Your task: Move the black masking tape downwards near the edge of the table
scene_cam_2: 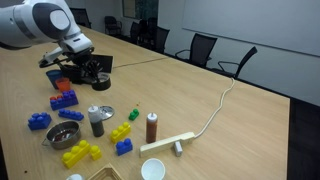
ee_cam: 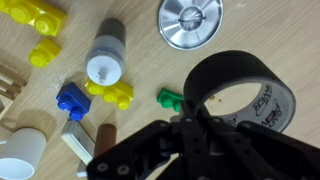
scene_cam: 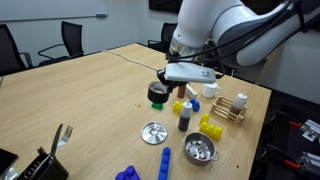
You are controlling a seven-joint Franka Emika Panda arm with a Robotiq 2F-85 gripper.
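The black masking tape (ee_cam: 240, 62) is a thick black ring with a hollow centre, close under the wrist camera. My gripper (ee_cam: 190, 118) is shut on its wall, one finger inside the hole and one outside. In an exterior view the gripper (scene_cam: 162, 82) holds the tape (scene_cam: 157, 95) at the middle of the tan table (scene_cam: 80, 100), just behind the flat silver disc (scene_cam: 153, 132). In the wrist view the disc (ee_cam: 190, 22) lies beyond the tape. From the opposite side the gripper (scene_cam_2: 95, 70) hides much of the tape.
Around the tape lie a green brick (ee_cam: 170, 98), yellow bricks (ee_cam: 112, 93), a blue brick (ee_cam: 72, 100), a grey cylinder (ee_cam: 105, 55) and a white cup (ee_cam: 20, 155). A metal bowl (scene_cam: 200, 150) and blue bricks (scene_cam: 162, 160) sit near the table's front edge.
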